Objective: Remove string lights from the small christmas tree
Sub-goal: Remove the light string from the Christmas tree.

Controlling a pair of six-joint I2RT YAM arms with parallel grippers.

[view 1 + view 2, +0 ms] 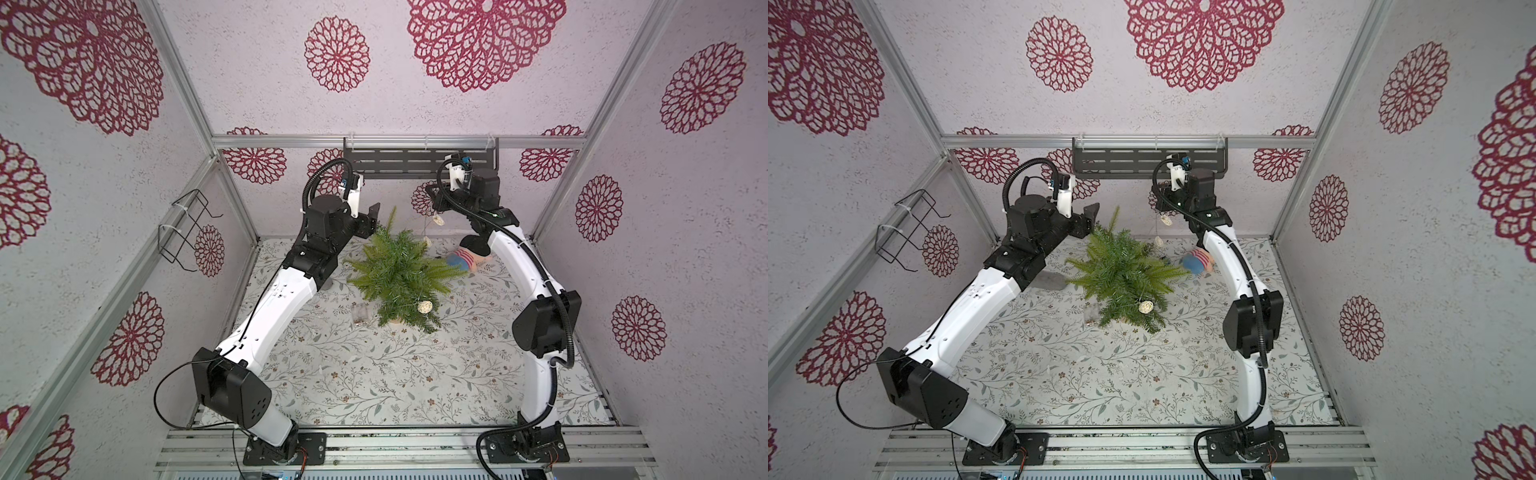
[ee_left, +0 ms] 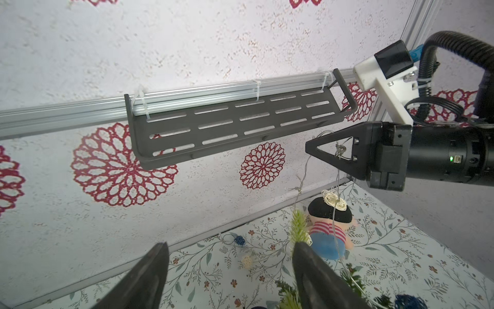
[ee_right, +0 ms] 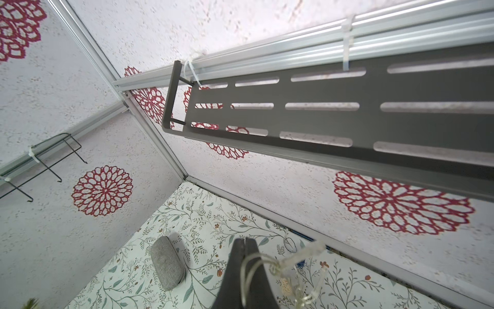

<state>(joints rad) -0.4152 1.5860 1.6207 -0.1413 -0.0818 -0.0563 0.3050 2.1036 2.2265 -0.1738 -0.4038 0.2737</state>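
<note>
Top views: partly done, with string lights [image 1: 427,240] dangling from the right gripper [image 1: 433,199] up beside the small christmas tree [image 1: 399,274], yet one cream ball [image 1: 424,306] caught in low branches and the clear box [image 1: 360,319] lying on the floral table [image 1: 374,374] beside the base. Left wrist: left gripper [image 2: 230,273] spread wide, empty, near the treetop; right one pinched on the wire [image 2: 339,152]. Right wrist: jaws closed tight around that wire; left to do, likely: freeing the lower strand.
</note>
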